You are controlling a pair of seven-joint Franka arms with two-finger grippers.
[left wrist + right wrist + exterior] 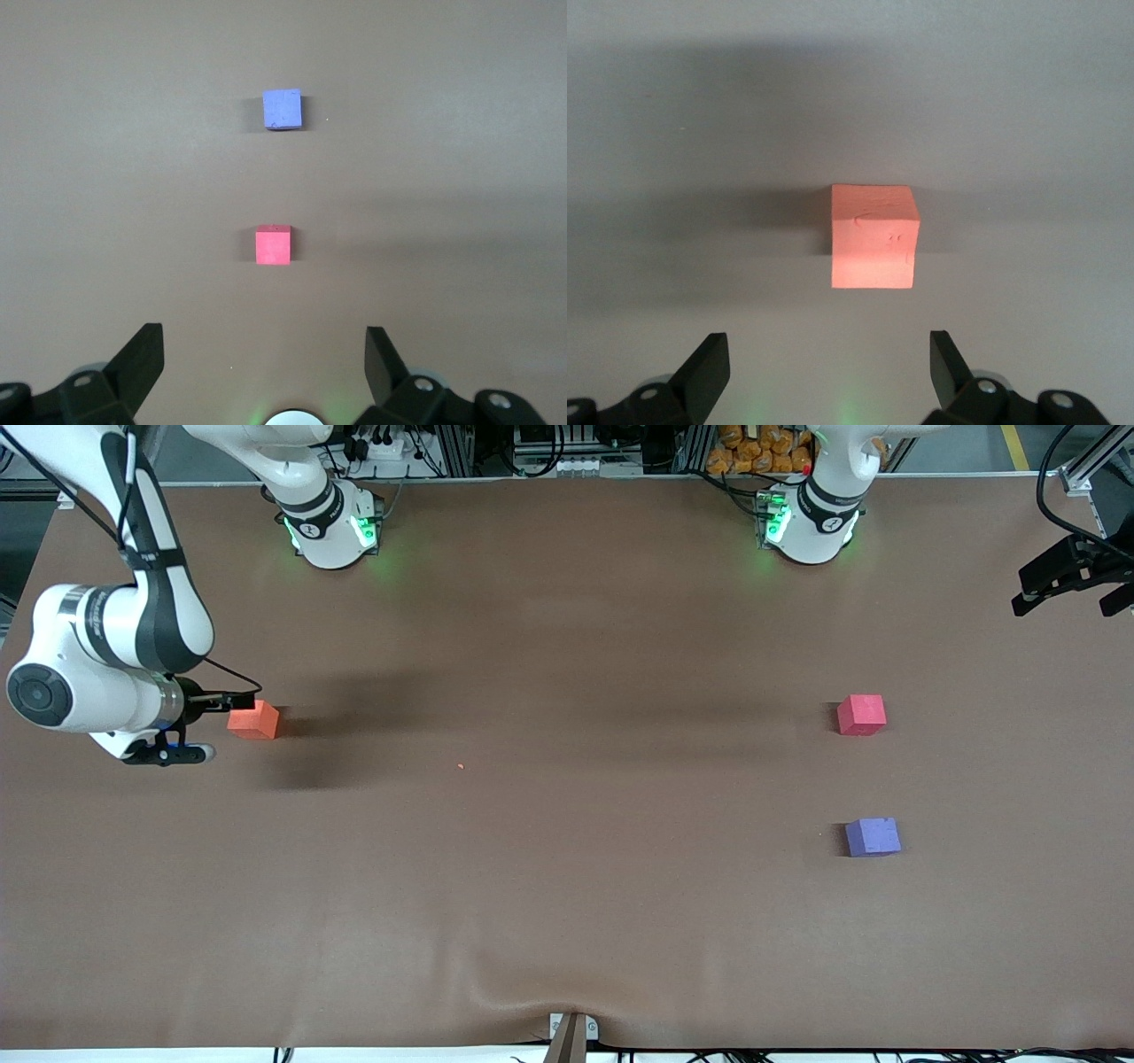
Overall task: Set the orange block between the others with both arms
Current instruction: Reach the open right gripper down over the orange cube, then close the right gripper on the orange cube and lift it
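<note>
Spreading wide, the right gripper (pixel 824 372) shows both black fingers (pixel 709 367) parted with nothing between them, and the orange block (pixel 873 236) sits on the brown table (pixel 567 921) just ahead of the tips, apart from them as far as I can see. From the front camera that gripper (pixel 182 731) is still well above the table, near the orange block (pixel 254 719), which lies toward the right arm's end of the table. The left gripper (pixel 264 363) is spread just as wide and empty, hanging high off the left arm's end of the table, where its dark fingers (pixel 1045 584) show at the picture's edge; that arm appears to be waiting. Taking the orange block as the mark, the pinkish-red cube (pixel 861 715) lies well apart from it toward the left arm's end, at about the same depth, and the purple cube (pixel 873 837) lies just as far along but nearer to the front camera, with a bare gap between the two. I judge this to be the reach for the first pickup, with the grasp not yet made. Next, I think, the right fingers must straddle the orange block squarely and close on its sides, then carry it toward mid-table, since the gap between the others looks out of the right arm's easy reach and the left arm would have to take over.
</note>
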